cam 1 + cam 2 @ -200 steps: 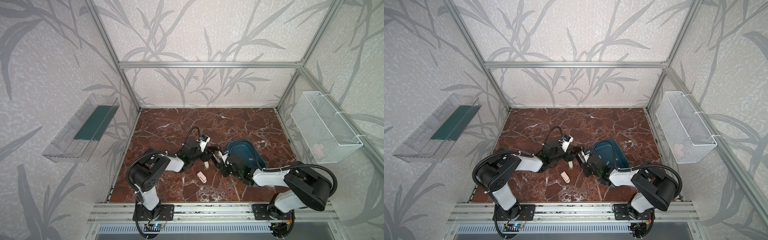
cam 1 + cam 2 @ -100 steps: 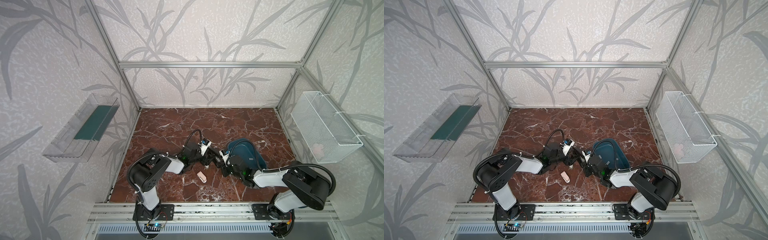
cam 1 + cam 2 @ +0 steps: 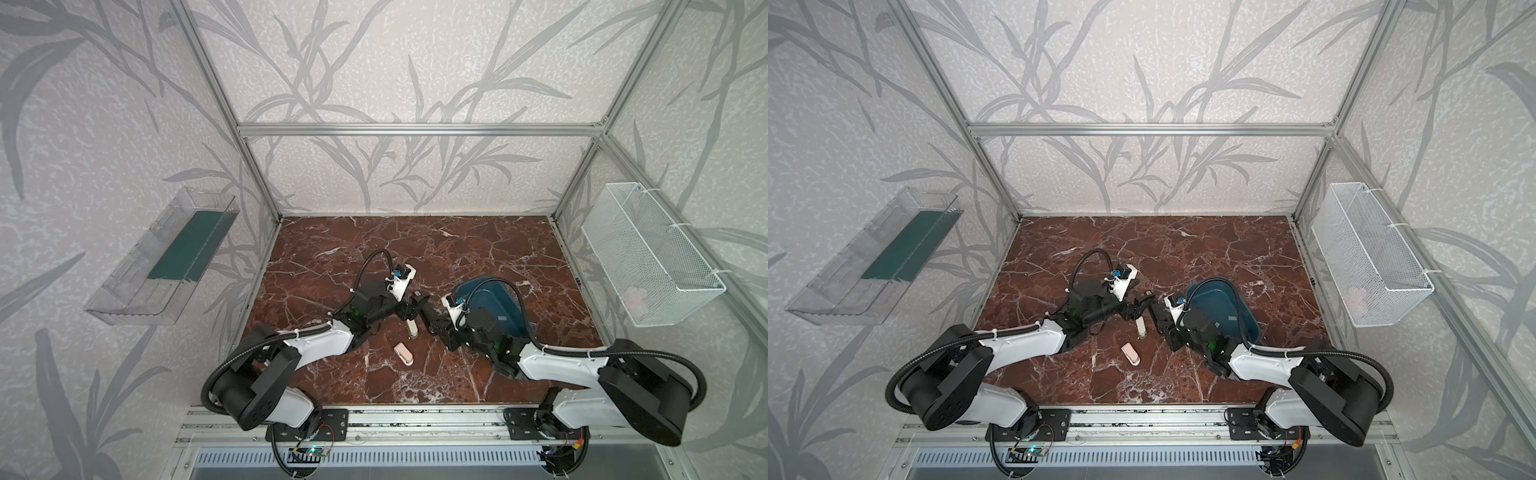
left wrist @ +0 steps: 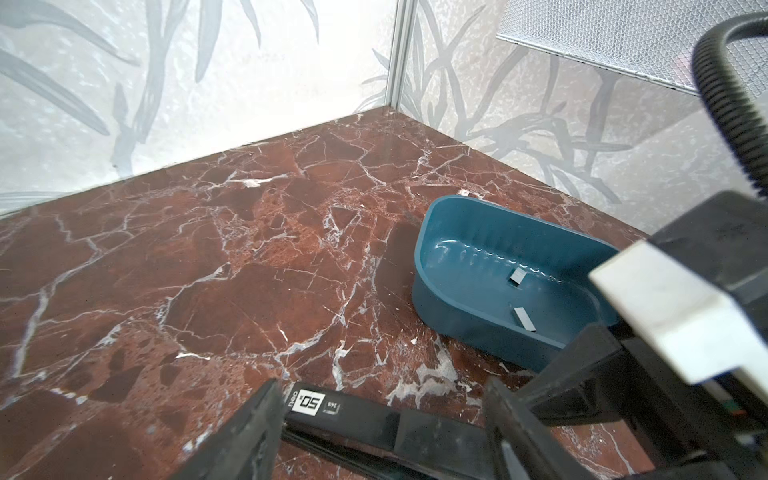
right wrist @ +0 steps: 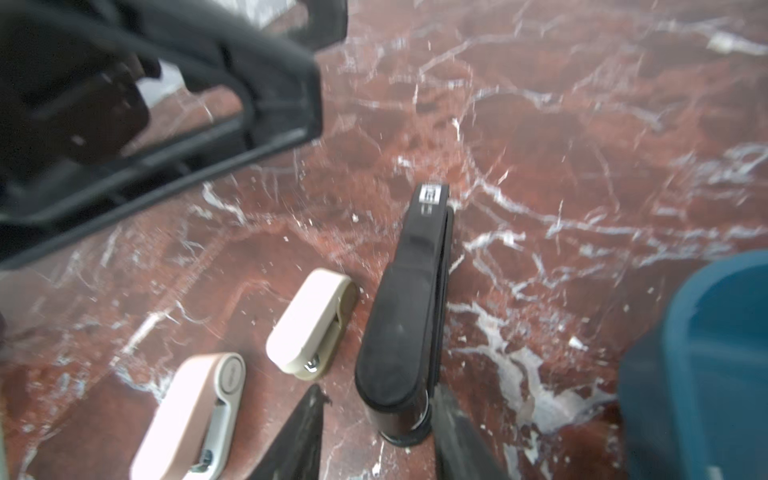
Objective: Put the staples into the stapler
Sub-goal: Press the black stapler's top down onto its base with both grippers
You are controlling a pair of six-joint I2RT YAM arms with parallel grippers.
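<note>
There are three staplers: a black stapler (image 5: 405, 307), a cream stapler (image 5: 309, 322) and a pink stapler (image 5: 195, 411). Two staple strips show in the left wrist view: one strip (image 4: 517, 277) and another strip (image 4: 524, 319). There is one tray (image 4: 461, 328), one basket (image 3: 648, 257), one bin (image 3: 137, 282), and two arms: left arm (image 3: 316, 345) and right arm (image 3: 557, 365).

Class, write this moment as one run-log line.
left tool: open, near labelled end of black stapler | right tool: open around its other end | staples: two strips in blue tub
</note>
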